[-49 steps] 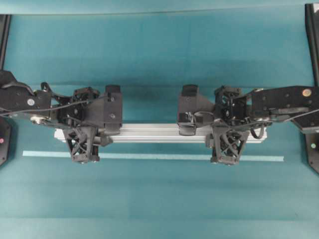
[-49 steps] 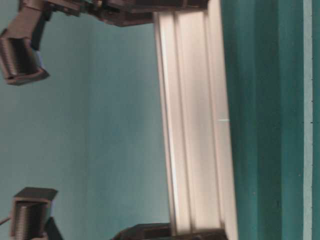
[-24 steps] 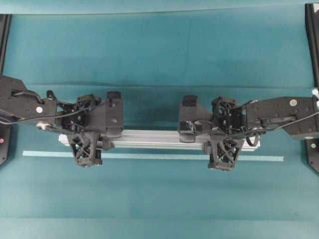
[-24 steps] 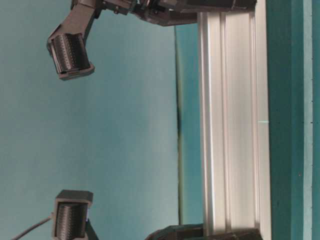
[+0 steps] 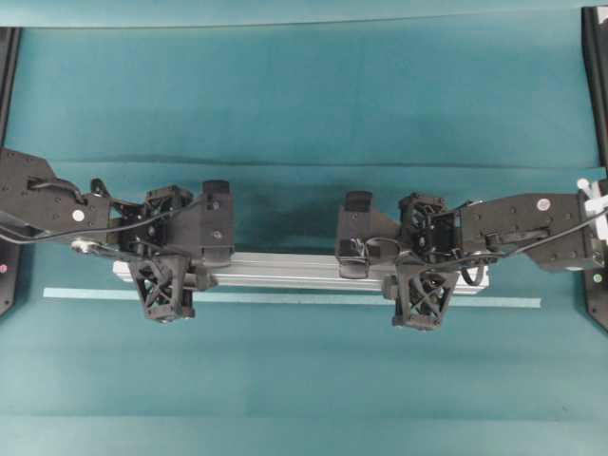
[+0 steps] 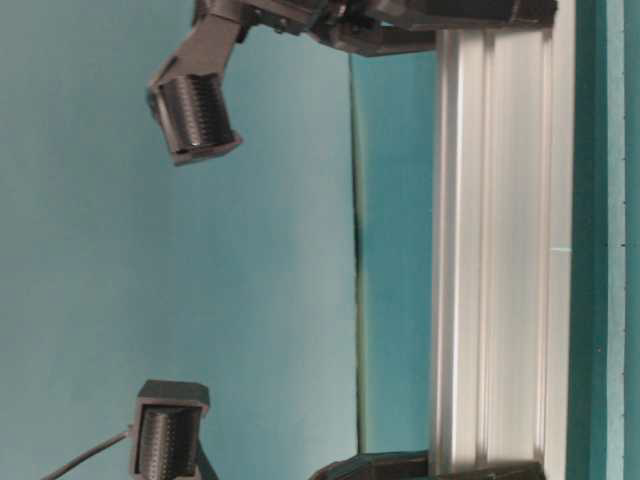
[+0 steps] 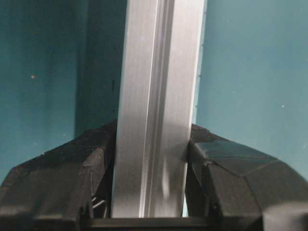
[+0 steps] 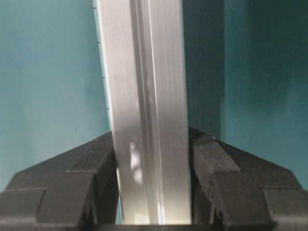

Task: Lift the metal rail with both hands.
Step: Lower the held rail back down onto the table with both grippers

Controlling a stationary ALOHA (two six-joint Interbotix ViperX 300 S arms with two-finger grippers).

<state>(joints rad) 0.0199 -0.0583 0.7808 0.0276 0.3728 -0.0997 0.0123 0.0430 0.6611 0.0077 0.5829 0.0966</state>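
Note:
The metal rail (image 5: 285, 269) is a silver grooved bar running left to right across the teal cloth. My left gripper (image 5: 163, 272) is shut on it near its left end. My right gripper (image 5: 419, 274) is shut on it near its right end. In the left wrist view the rail (image 7: 159, 96) runs straight out between the black fingers (image 7: 91, 168), which press on both its sides. The right wrist view shows the same: rail (image 8: 142, 86), fingers (image 8: 226, 178) tight on it. The table-level view has the rail (image 6: 500, 250) close to the cloth; whether it touches I cannot tell.
A thin pale flat strip (image 5: 285, 298) lies on the cloth just in front of the rail and parallel to it. Black arm bases stand at the left edge (image 5: 8, 275) and the right edge (image 5: 598, 285). Teal cloth (image 5: 304, 104) covers the table.
Both arms have come down with the rail, which now sits lower and nearer the cloth and the pale strip. Both grips are unchanged.

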